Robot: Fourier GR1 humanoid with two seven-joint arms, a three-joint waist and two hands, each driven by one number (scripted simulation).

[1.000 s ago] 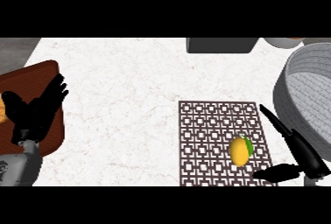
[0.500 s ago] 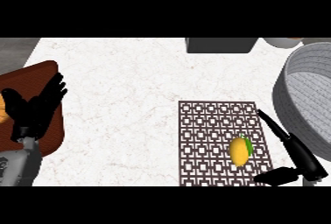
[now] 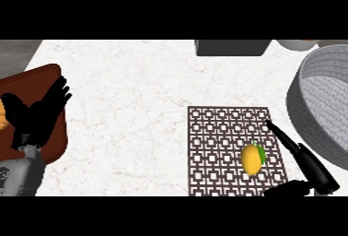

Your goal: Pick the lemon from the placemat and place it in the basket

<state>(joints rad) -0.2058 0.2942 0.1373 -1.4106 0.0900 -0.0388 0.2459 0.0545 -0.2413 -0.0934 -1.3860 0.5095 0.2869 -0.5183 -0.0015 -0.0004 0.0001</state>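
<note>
- the lemon (image 3: 253, 159) is lying on the patterned placemat (image 3: 217, 138), toward its right side, in the same spot as a second ago.
- the right hand (image 3: 309, 171) is sitting just right of the lemon, fingers straight and spread from the thumb, holding nothing; it is now lower and closer to the view's bottom edge than before.
- the grey basket (image 3: 306, 99) is standing at the right, beside the placemat.
- the left hand (image 3: 39, 117) is resting open over the brown board (image 3: 37, 80) at the left, unchanged.
</note>
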